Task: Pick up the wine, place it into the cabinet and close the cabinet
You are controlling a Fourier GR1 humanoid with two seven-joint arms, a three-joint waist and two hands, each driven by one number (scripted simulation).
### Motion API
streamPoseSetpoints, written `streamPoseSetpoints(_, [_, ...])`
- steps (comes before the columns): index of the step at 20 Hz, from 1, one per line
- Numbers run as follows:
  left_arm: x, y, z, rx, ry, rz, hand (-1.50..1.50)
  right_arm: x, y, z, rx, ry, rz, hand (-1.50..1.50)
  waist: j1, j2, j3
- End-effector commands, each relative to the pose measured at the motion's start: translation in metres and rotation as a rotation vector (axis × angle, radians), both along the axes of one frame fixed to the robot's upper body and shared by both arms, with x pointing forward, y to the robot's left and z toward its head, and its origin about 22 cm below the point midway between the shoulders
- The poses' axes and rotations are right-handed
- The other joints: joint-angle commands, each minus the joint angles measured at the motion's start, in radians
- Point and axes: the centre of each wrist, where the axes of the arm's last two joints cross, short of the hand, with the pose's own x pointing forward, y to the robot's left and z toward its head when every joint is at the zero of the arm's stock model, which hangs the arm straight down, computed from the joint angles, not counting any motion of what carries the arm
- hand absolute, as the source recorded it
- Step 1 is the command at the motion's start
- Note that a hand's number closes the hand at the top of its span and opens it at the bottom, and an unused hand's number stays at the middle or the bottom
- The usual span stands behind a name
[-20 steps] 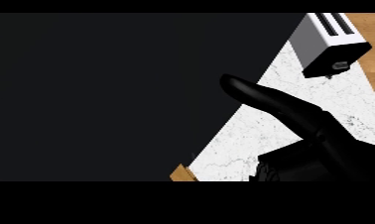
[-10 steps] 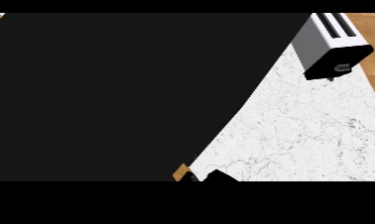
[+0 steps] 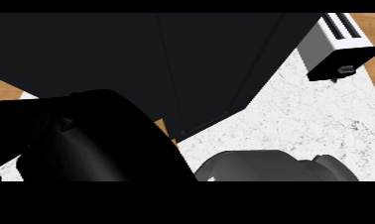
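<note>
**Colleague:** What has changed in the last second?

**Me:** The black finger that was reaching over the worktop (image 3: 293, 119) near its right side is gone. Now a grey forearm (image 3: 256, 166) lies along the near edge. A large black shape, which I take for a robot hand (image 3: 95, 143), covers the near left corner. The cabinet (image 3: 110, 59) now takes less of my view, and the toaster (image 3: 333, 49) at the far right corner looks about the same.

**Colleague:** And the wine?

**Me:** I do not see it anywhere. It may be inside the cabinet or hidden behind that black shape. I think I am near the closing step, but I cannot confirm it.

**Colleague:** Is the robot hand open or closed?

**Me:** I cannot tell, and I also cannot tell which side it belongs to. It is very close to the camera, and the forearm lies almost level.
</note>
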Motion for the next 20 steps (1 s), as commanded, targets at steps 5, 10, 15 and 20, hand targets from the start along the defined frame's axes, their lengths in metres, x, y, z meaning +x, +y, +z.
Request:
streamPoseSetpoints(5, [0.001, 0.027, 0.011, -0.007, -0.010, -0.032, 1.50, 0.073, 0.035, 0.020, 0.024, 0.039, -0.156, 1.50, 0.015, 0.008, 0.001])
streamPoseSetpoints(10, [0.019, 0.048, 0.018, 0.003, -0.031, -0.018, 1.50, 0.118, 0.045, 0.000, -0.001, 0.039, -0.241, 1.50, 0.005, 0.017, 0.000])
streamPoseSetpoints(15, [0.015, 0.048, 0.030, 0.010, -0.046, -0.004, 1.50, 0.172, 0.017, -0.038, -0.021, 0.065, -0.317, 1.50, 0.001, 0.016, 0.002])
streamPoseSetpoints(20, [0.017, 0.043, 0.031, -0.010, -0.053, -0.025, 1.50, 0.190, 0.002, -0.054, -0.052, 0.060, -0.385, 1.50, 0.004, 0.023, 0.001])
